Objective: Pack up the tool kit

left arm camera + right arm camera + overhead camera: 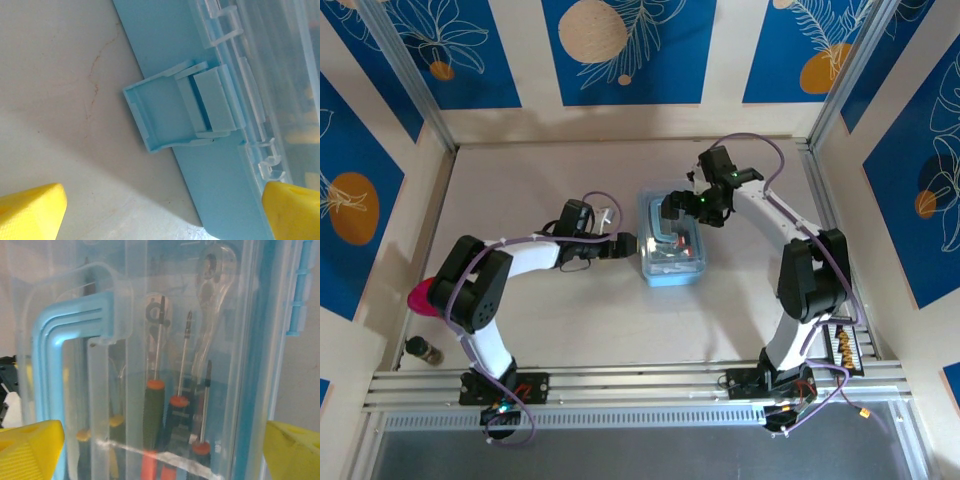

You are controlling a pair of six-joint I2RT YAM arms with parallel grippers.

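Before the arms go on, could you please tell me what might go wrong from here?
1. The latch looks unfastened, sticking out over the table; if the case is moved, the lid may pop open and spill tools.
2. Both the left gripper and the right gripper are open, so nothing clamps the case; a push on the latch may just slide it.

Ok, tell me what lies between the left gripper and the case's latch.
In the left wrist view, the stretch between the left gripper and the latch of the light-blue case is bare table; nothing lies there.
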